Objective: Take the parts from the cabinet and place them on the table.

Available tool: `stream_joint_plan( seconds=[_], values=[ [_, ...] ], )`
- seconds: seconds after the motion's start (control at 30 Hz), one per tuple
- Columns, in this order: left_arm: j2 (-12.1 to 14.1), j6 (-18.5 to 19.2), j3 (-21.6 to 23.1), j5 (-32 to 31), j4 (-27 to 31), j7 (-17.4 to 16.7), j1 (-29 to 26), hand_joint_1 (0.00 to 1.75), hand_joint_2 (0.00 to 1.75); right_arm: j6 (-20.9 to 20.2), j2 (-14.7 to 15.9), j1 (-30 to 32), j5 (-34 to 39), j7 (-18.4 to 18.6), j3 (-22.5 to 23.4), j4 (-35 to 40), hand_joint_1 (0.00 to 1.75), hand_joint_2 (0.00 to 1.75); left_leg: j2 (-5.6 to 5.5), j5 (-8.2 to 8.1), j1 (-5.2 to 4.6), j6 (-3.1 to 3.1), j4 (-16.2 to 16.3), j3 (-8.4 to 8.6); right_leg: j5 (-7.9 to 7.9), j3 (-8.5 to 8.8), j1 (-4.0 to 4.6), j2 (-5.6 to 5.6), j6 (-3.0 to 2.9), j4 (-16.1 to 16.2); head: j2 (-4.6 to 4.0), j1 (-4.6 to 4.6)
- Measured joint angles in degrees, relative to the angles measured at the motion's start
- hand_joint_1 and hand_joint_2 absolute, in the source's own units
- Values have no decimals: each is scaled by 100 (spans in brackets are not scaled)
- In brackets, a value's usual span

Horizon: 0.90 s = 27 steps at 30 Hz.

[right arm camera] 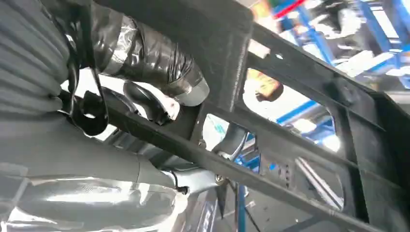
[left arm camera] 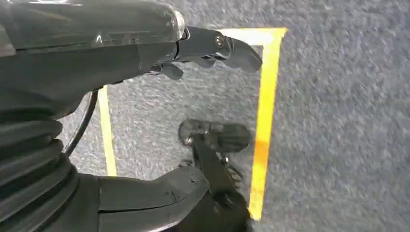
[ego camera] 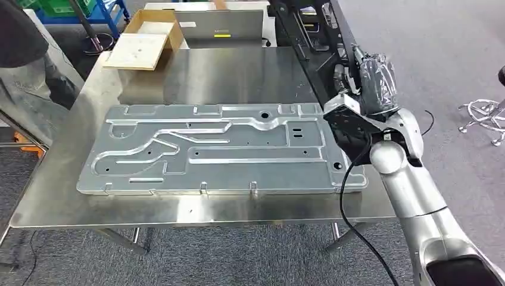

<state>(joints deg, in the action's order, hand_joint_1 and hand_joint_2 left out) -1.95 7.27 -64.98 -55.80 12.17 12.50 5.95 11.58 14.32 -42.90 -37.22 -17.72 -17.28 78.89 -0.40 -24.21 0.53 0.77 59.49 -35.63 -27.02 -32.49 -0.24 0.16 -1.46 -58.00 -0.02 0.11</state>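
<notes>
Right hand [ego camera: 363, 89] of mine grips the black frame part [right arm camera: 300, 121], seemingly clear above the table [ego camera: 250, 71]; left hand [left arm camera: 208, 48] slack, empty.

No legible text; yellow label on grey panel [ego camera: 229, 27] too small to read

Stamped sheet-metal panel [ego camera: 208, 149] — bare silver-grey, same tone as the brushed steel table [ego camera: 250, 71]. Frame part [ego camera: 309, 42] held in the right hand [ego camera: 363, 89]: matt black. Cardboard box [ego camera: 149, 36]: tan, with a pale lid. Floor carpet [left arm camera: 338, 121] — speckled grey, marked with yellow tape lines [left arm camera: 266, 121]. Left hand [left arm camera: 203, 53]: dark grey.
</notes>
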Motion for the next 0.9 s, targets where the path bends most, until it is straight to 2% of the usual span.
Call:
stream_joint_plan(
  seconds=[0.03, 0.07, 0.13, 0.17, 0.2, 0.23, 0.3, 0.33, 0.37, 0.4, 0.43, 0.47, 0.5, 0.53, 0.63, 0.67, 0.7, 0.73, 0.8, 0.83, 0.87, 0.9],
  values=[
    [0, 47, 2, -4, 0, 24, 1, 0, 175, -175, 7, -153, -556, 159, -98, -146, 175, 175, 0, -18, -26, 0, -110, 59, -10, -37, 41, 29, 24, -50, 0, 0],
    [0, 132, 7, -11, 0, 68, 11, 0, 175, -310, 11, -392, -1176, 192, -336, -520, 175, 175, 13, -57, -35, 11, -111, 40, 8, -80, 23, 48, 55, -49, 0, -4],
    [0, 332, 13, -7, 0, 214, 54, 0, 175, -347, -59, -795, -2016, -20, -971, -1474, 175, 175, 12, -41, -42, 48, -154, 51, 24, -56, 13, 55, 113, -2, 0, 0],
    [-6, 394, 15, 2, 0, 258, 68, 0, 175, -345, -107, -932, -2206, -106, -1226, -1799, 175, 175, 21, -3, 36, 91, -221, 98, -3, -61, 50, 42, 136, -5, 0, -2],
    [-11, 439, 18, 4, 0, 317, 78, 0, 175, -345, -190, -1069, -2384, -182, -1555, -2197, 175, 175, 12, 10, 38, 103, -250, 115, -84, -88, 27, 11, 165, -117, 0, 4],
    [-11, 468, 20, 4, 0, 345, 80, 0, 175, -345, -279, -1208, -2480, -226, -1811, -2519, 175, 175, 18, 10, 42, 125, -250, 112, -247, -236, 12, 11, 191, -399, 0, 0],
    [-9, 510, 22, -4, 0, 409, 82, 0, 175, -373, -505, -1378, -2610, -215, -2305, -3022, 175, 175, 27, 2, 42, 133, -247, 114, -640, -741, -33, 11, 232, -1363, 0, -2],
    [-9, 538, 24, -15, 0, 428, 84, 0, 175, -429, -594, -1411, -2677, -215, -2539, -3211, 175, 175, 23, -6, 50, 136, -247, 117, -712, -959, -53, 10, 253, -1734, 0, 0],
    [-9, 564, 26, -17, 0, 442, 83, 0, 175, -491, -687, -1445, -2741, -184, -2721, -3363, 175, 175, 11, -19, 61, 124, -239, 128, -626, -1049, -78, 7, 267, -1813, 0, 2],
    [-9, 586, 30, -26, 0, 459, 79, 0, 175, -563, -802, -1487, -2798, -163, -2931, -3541, 175, 175, -3, -38, 72, 109, -230, 143, -424, -994, -102, 4, 275, -1616, 0, 0],
    [-11, 599, 37, -39, 0, 479, 72, 0, 175, -620, -889, -1555, -2828, -154, -3107, -3648, 175, 175, -9, -66, 79, 82, -210, 165, -141, -831, -117, 0, 279, -1210, 0, 0],
    [-11, 610, 50, -44, 0, 496, 71, 0, 175, -653, -973, -1622, -2844, -132, -3262, -3745, 175, 175, -9, -105, 91, 51, -183, 192, 175, -592, -125, -11, 275, -645, 0, 0],
    [-11, 615, 61, -48, 0, 503, 75, 0, 175, -681, -1051, -1675, -2846, -93, -3394, -3845, 175, 175, -6, -139, 100, 10, -169, 211, 304, -417, -124, -25, 269, -190, 0, 0],
    [-11, 615, 61, -52, 0, 505, 88, 0, 175, -697, -1104, -1734, -2848, -73, -3496, -3944, 175, 175, -11, -157, 65, -31, -149, 199, 246, -355, -65, -22, 260, -124, 0, 7],
    [-13, 619, 70, -57, 0, 505, 96, 0, 175, -686, -1248, -1840, -2837, -71, -3718, -4130, 175, 175, -2, -137, 78, -129, -214, 238, 223, -351, -33, 15, 167, -108, 0, -4],
    [-20, 621, 72, -61, 0, 505, 97, 0, 175, -679, -1270, -1880, -2835, -71, -3758, -4169, 175, 175, -4, -146, 79, -170, -228, 257, 245, -322, -71, 13, 117, -51, 0, -4],
    [-20, 621, 72, -61, 0, 505, 94, 0, 175, -681, -1338, -1913, -2824, -71, -3806, -4199, 175, 175, 8, -231, 99, -187, -147, 229, 266, -275, -93, -6, 68, -2, 0, -4],
    [-22, 628, 74, -61, 0, 505, 95, 0, 175, -683, -1340, -1947, -2822, -71, -3832, -4241, 175, 175, 10, -410, 97, -195, 117, 115, 269, -264, -92, -19, 14, 17, 0, -7],
    [-20, 630, 81, -61, 0, 505, 84, 0, 175, -688, -1371, -1968, -2815, -71, -3913, -4309, 175, 175, 10, -861, 97, -225, 1066, -325, 269, -267, -70, -23, -3, 16, 0, -7],
    [-20, 628, 83, -61, 0, 505, 70, 0, 175, -686, -1388, -1966, -2815, -71, -3939, -4333, 175, 175, 10, -996, 97, -233, 1479, -523, 265, -269, -58, -22, -10, 14, 0, -7],
    [-20, 628, 85, -61, 0, 505, 58, 0, 175, -681, -1397, -1965, -2815, -71, -3968, -4357, 175, 175, 10, -990, 97, -228, 1668, -624, 262, -266, -52, -17, -14, 5, 0, -4],
    [-20, 628, 87, -61, 0, 505, 54, 0, 175, -681, -1401, -1967, -2813, -71, -3990, -4375, 175, 175, 10, -849, 97, -220, 1532, -572, 258, -261, -49, -13, -17, -4, 0, -7]
  ],
)
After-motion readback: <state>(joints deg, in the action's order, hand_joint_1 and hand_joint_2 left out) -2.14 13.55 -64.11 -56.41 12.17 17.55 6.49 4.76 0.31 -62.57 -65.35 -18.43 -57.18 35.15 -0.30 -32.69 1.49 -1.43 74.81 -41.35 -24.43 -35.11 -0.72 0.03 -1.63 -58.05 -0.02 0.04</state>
